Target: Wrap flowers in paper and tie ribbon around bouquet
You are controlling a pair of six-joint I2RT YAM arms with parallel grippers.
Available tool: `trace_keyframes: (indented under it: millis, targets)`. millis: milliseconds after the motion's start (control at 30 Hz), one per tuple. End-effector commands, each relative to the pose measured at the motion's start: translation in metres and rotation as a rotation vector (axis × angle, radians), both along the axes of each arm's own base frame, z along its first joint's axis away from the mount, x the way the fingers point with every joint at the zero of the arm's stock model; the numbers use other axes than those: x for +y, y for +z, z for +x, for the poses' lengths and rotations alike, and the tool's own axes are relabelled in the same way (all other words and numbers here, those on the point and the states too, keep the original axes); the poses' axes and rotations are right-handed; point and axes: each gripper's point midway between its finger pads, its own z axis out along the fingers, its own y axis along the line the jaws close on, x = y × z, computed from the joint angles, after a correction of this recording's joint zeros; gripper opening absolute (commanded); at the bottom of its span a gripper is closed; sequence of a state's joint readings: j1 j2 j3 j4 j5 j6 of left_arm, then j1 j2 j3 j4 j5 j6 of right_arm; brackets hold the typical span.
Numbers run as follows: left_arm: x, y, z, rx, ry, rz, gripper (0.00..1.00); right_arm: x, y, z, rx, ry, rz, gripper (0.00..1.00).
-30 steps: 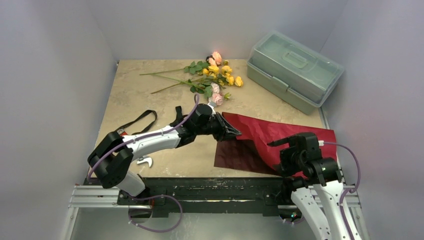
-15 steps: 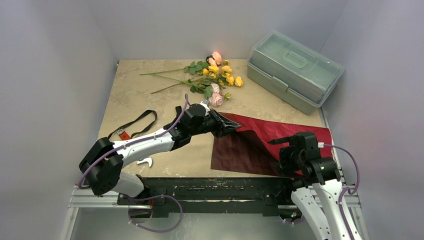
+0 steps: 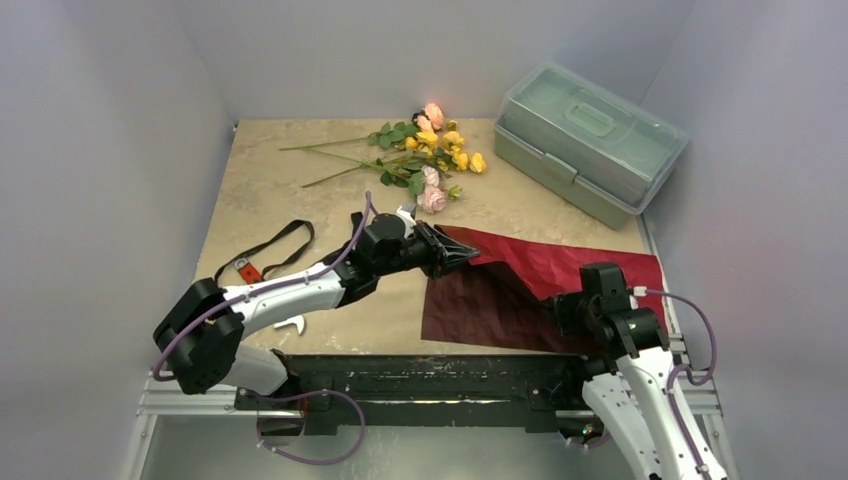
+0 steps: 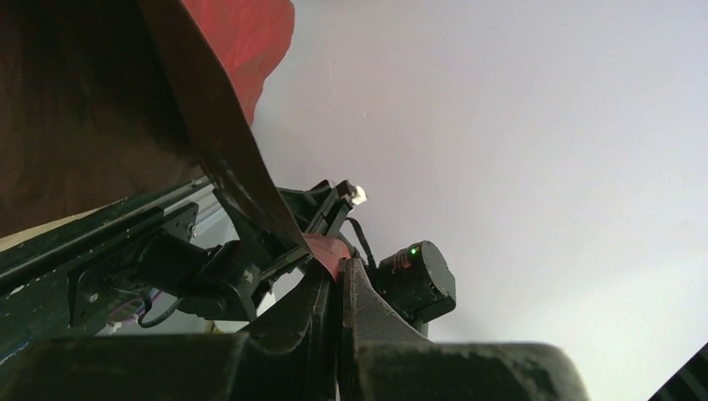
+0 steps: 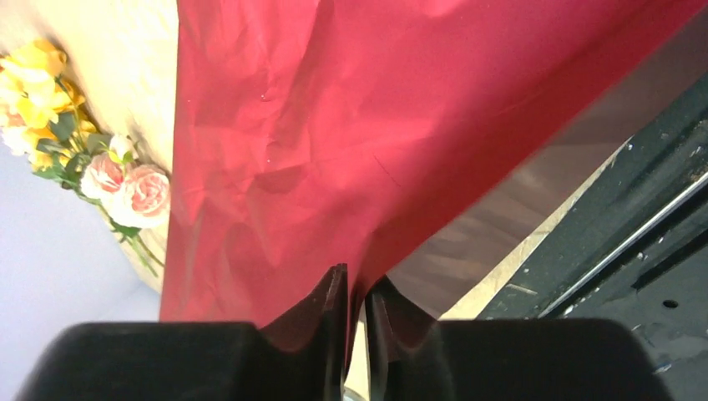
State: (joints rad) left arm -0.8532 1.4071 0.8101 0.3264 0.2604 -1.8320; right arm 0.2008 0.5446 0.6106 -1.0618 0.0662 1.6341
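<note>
Left tool (image 3: 458,255) and right tool (image 3: 554,303) both pinch the red paper (image 3: 570,265)

Left tool reaches from the left side of the tabletop (image 3: 260,190) toward the middle. Its jaws are pressed together on the near edge of the paper's upper red layer and hold that edge up off the surface. In the left wrist view the thin edge of the sheet (image 4: 225,159) runs down into the tight seam between the jaws of that tool (image 4: 338,280), with a bit of red showing at the pinch.

The right tool sits low at the near right of the tabletop, over the near edge of the sheet. In its wrist view the jaws of the tool (image 5: 355,292) stand almost together, and the crinkled red paper (image 5: 334,125) drops into the narrow slit between them, so it is pinching the paper too.

Between the two tools the sheet is partly raised. A bright red band stretches from the left tool across to the right side, and a darker part lies flat near the front edge.

The flowers (image 3: 430,150) lie bare at the far middle of the tabletop, stems pointing left and yellow and pink blooms to the right. The nearest pink bloom is close to the paper's far left corner. They also show at the left of the right wrist view (image 5: 125,180).

The ribbon (image 3: 275,243) lies in a loose loop on the left, beside the left arm and apart from the paper.

A pale green box (image 3: 590,140) with a clear lid stands closed at the far right corner
</note>
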Motion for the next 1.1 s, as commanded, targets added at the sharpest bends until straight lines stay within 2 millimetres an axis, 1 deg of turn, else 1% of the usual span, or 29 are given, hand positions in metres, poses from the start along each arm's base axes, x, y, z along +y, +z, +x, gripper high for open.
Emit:
trace_keyframes:
  millis: [0,33,67,100,133,167,200,267,300,333,400,433,533,567,600,667,733,800,867,900,967,1067]
  targets:
    - [0.01,0.024,-0.009,-0.043,-0.012,-0.048,0.0,-0.012,0.016,0.017,-0.065,-0.019,-0.078,0.1]
    - [0.013,0.021,-0.011,-0.053,-0.016,-0.019,0.0,-0.013,0.02,0.02,-0.07,-0.009,-0.096,0.03]
    - [0.018,0.015,-0.013,-0.054,-0.026,0.024,0.0,-0.014,0.025,0.023,-0.077,0.011,-0.116,0.0]
    - [0.024,0.014,-0.014,-0.07,-0.036,0.061,0.0,-0.014,0.029,0.026,-0.079,0.039,-0.138,0.0]
    - [0.031,0.007,-0.014,-0.077,-0.043,0.114,0.0,-0.013,0.033,0.029,-0.079,0.071,-0.157,0.0]
    - [0.039,0.001,-0.015,-0.085,-0.052,0.173,0.05,-0.013,0.036,0.031,-0.072,0.099,-0.177,0.0]
    - [0.052,-0.007,-0.016,-0.076,-0.057,0.244,0.14,-0.012,0.036,0.033,-0.051,0.126,-0.195,0.0]
    - [0.063,-0.004,-0.018,-0.143,-0.094,0.318,0.46,-0.013,0.039,0.037,-0.035,0.184,-0.241,0.0]
    - [0.066,0.0,-0.019,-0.181,-0.125,0.352,0.59,-0.013,0.042,0.038,-0.026,0.208,-0.257,0.0]
    - [0.07,0.003,-0.021,-0.222,-0.165,0.409,0.66,-0.014,0.043,0.039,-0.016,0.23,-0.275,0.0]
    - [0.083,0.007,-0.018,-0.303,-0.232,0.578,0.75,-0.016,0.044,0.039,0.006,0.261,-0.303,0.0]
    - [0.091,0.009,-0.018,-0.351,-0.272,0.665,0.76,-0.016,0.046,0.04,0.011,0.274,-0.313,0.0]
    - [0.11,0.035,-0.008,-0.524,-0.345,0.848,0.76,-0.013,0.052,0.044,0.015,0.317,-0.333,0.0]
    - [0.112,0.046,-0.007,-0.589,-0.37,0.876,0.76,-0.011,0.056,0.046,0.011,0.334,-0.338,0.0]
    - [0.111,0.056,-0.007,-0.659,-0.393,0.897,0.76,-0.01,0.06,0.048,0.007,0.347,-0.343,0.0]
    - [0.102,0.074,-0.008,-0.801,-0.436,0.913,0.76,-0.007,0.07,0.053,-0.008,0.368,-0.358,0.0]
    - [0.087,0.083,-0.016,-0.935,-0.49,0.926,0.76,-0.003,0.079,0.059,-0.024,0.393,-0.375,0.0]
    - [0.063,0.083,-0.029,-1.093,-0.573,0.936,0.76,0.001,0.084,0.063,-0.013,0.433,-0.397,0.0]
    - [0.049,0.078,-0.028,-1.164,-0.619,0.946,0.77,0.005,0.089,0.066,0.001,0.468,-0.426,0.0]
    - [0.039,0.077,-0.031,-1.204,-0.646,0.941,0.78,0.007,0.09,0.067,0.004,0.488,-0.44,0.0]
    - [0.024,0.079,-0.025,-1.27,-0.652,0.973,0.78,0.013,0.095,0.07,-0.002,0.52,-0.464,0.0]
    - [-0.001,0.08,-0.022,-1.359,-0.685,0.99,0.78,0.018,0.101,0.071,0.0,0.552,-0.503,0.0]
